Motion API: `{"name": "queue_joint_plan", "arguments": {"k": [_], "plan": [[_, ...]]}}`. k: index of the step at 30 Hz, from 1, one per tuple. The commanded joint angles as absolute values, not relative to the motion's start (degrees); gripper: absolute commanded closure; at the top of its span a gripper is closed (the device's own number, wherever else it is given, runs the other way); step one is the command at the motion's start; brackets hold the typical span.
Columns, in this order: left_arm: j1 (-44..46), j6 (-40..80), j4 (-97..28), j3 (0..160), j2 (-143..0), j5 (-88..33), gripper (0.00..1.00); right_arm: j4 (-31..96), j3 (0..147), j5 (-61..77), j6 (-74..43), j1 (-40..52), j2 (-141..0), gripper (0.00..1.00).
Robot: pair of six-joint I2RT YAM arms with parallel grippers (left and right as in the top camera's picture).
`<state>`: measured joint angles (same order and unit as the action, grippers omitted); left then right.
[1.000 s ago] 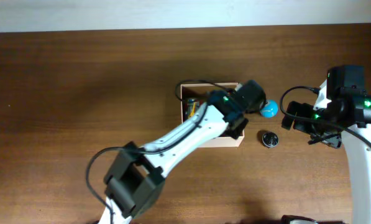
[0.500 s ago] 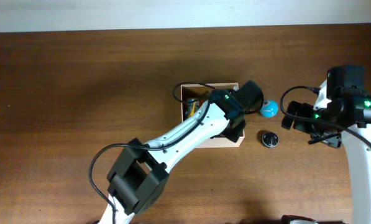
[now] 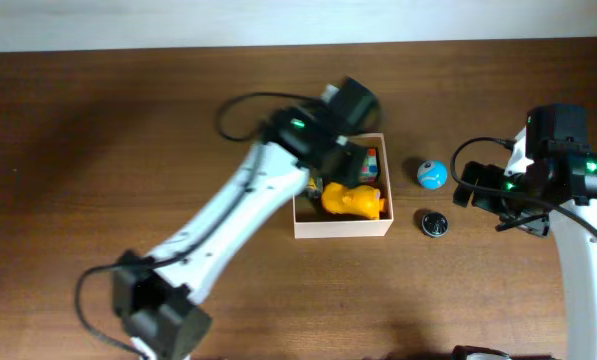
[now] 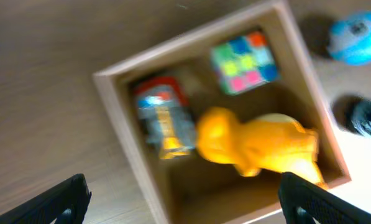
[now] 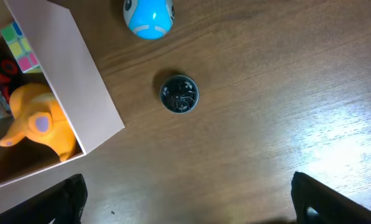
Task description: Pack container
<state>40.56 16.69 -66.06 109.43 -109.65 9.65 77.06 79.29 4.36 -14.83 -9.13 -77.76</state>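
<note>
The container [image 3: 342,229] sits open-topped near the middle of the counter [image 3: 128,150], and it already holds a yellow animal toy [image 3: 353,201], a colour cube [image 4: 244,62] and a red and grey toy [image 4: 163,118]. The left pincer [image 4: 185,202] hangs above the container with its jaws wide and nothing between them. Two small things lie outside on the counter, just beyond the container's right wall: a blue ball toy [image 3: 432,174] towards the far side and a small dark round thing [image 3: 435,223] nearer the front. Both lie between the container and the right pincer [image 5: 188,199], which is also spread wide and empty and hovers over bare wood. From the right wrist camera the dark round thing [image 5: 179,94] lies ahead of the fingers and close to the midline, the ball [image 5: 148,14] lies further on and slightly to the container's side, and the container's white wall [image 5: 79,93] stands beside them. So the right arm is plainly the nearer one to what remains, and its reach runs towards the container, not away from it. Both leftovers look round from above and show no long axis, so I judge that no turn of the wrist is needed to line up the jaws, though the ball may roll if it is nudged off centre
</note>
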Motion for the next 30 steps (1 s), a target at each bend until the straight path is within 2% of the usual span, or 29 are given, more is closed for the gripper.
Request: {"name": "queue_joint_plan", "arguments": {"k": [1,9,17,22,30], "plan": [[35.07,15.29,-68.1,110.5,-104.75,10.87,0.01,76.29,80.05,3.88,-14.63,-9.39,-77.62,0.02],[21.74,13.17,-75.68,110.5,-100.9,11.86,0.0,75.09,80.05,3.84,-11.84,-9.39,-77.62,0.01],[12.62,13.17,-78.11,110.48,-100.9,11.86,0.01,70.98,80.05,3.84,-11.81,-9.39,-79.53,0.01],[8.8,13.19,-78.11,110.45,-100.9,11.84,0.01,67.33,80.05,3.84,-8.73,-9.39,-85.73,0.01],[8.08,13.19,-78.11,110.45,-100.9,11.84,0.01,60.64,80.05,5.21,-8.14,-8.97,-98.7,0.01]]}}
